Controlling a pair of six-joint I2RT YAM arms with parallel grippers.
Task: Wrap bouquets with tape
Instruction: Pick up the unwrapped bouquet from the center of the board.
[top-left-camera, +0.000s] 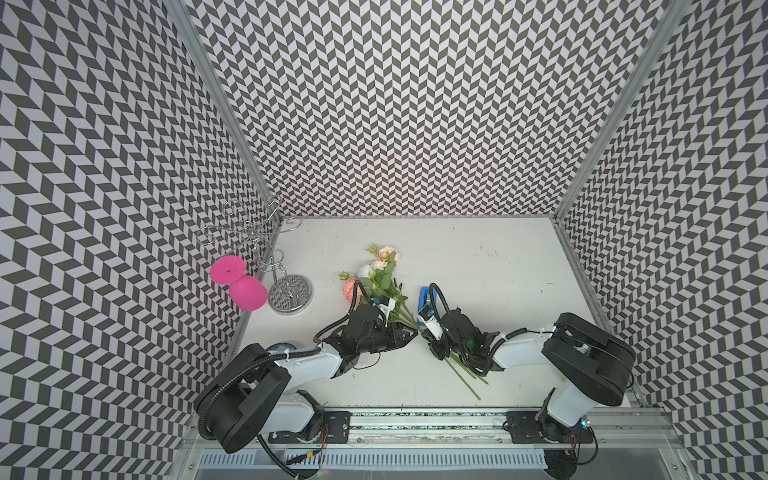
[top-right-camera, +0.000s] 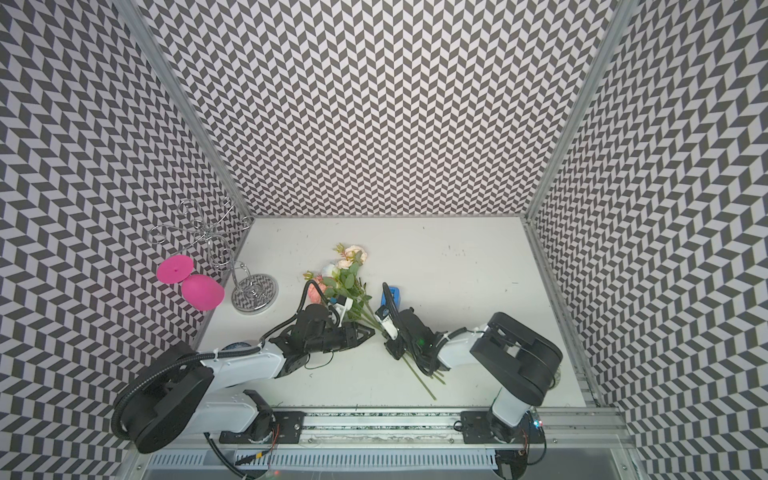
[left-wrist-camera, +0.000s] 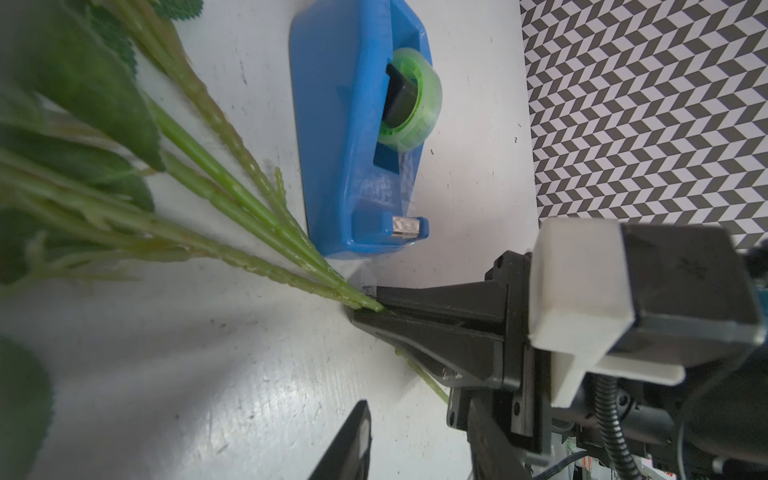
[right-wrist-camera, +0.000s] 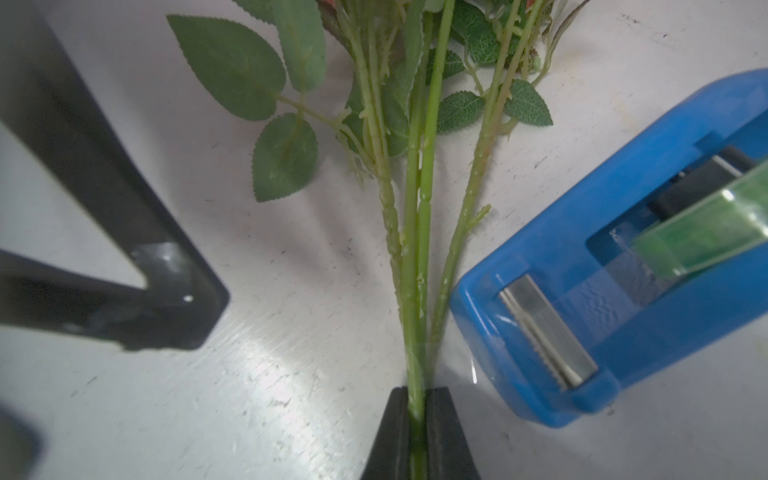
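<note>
The tape dispenser (left-wrist-camera: 332, 137) is seen as smooth glossy blue plastic, with a bright metal cutter (right-wrist-camera: 544, 332) and a translucent glossy roll (left-wrist-camera: 424, 95). The stems (right-wrist-camera: 415, 232) look plastic and bumpy, the leaves (right-wrist-camera: 224, 66) matt and cloth-like. The white bench (right-wrist-camera: 208, 415) is scratched, with a dull sheen.

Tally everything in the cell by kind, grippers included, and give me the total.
Bouquet of flowers: 1
Blue tape dispenser: 1
Pink goblet: 1
Wire rack: 1
Grippers: 2 (left gripper, right gripper)
Total: 6
Left out: a grey round shape half hidden by the left arm, too hidden to name.
</note>
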